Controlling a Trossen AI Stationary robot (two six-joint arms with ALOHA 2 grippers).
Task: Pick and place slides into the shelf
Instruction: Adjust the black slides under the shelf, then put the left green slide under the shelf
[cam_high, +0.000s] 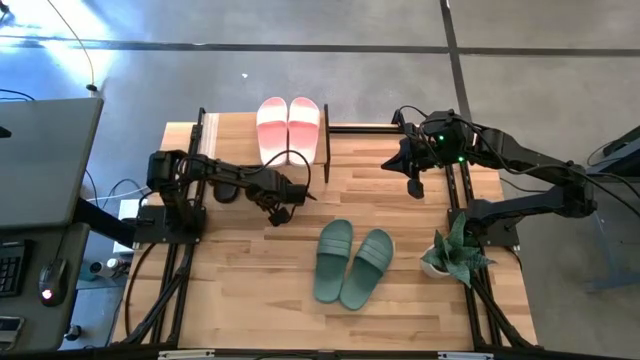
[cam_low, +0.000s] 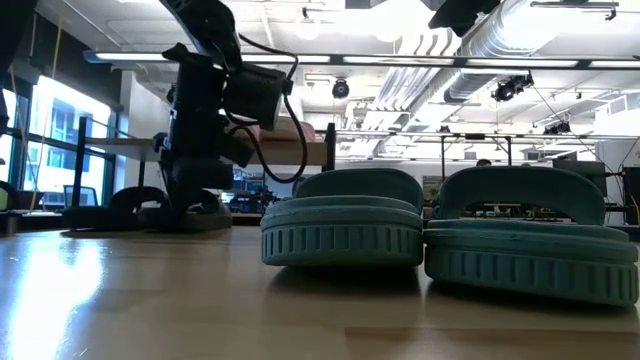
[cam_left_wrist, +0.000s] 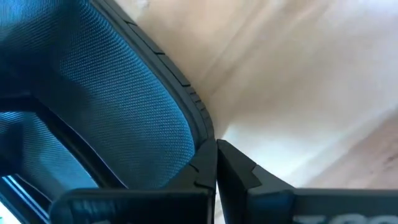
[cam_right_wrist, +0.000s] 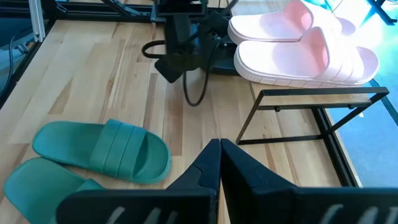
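Observation:
The pale pink slides (cam_high: 289, 124) (cam_right_wrist: 298, 43) lie side by side, soles down, on the shelf (cam_high: 326, 140), whose black tube frame (cam_right_wrist: 311, 118) shows in the right wrist view. The sage green slides (cam_high: 352, 262) (cam_low: 440, 235) (cam_right_wrist: 99, 152) rest soles down on the table's near middle. My left gripper (cam_high: 283, 205) (cam_right_wrist: 173, 65) is low over the table, left of centre, shut and empty beside a black slide (cam_left_wrist: 93, 106). Another dark slide (cam_high: 228, 190) lies under the left arm. My right gripper (cam_high: 413, 186) (cam_right_wrist: 219, 152) hangs shut and empty above the table, right of the shelf. My left gripper is shut beside the black slide at its side rim (cam_left_wrist: 202, 146), where the ribbed edge runs next to the fingers. The textured footbed fills the wrist view beside the fingers. The fingers come from above, pointing down.
A small potted plant (cam_high: 452, 255) stands near the table's right edge, beside the right arm's base. A cable loop (cam_right_wrist: 196, 93) hangs from the left arm. Bare wood lies between the green slides and the shelf.

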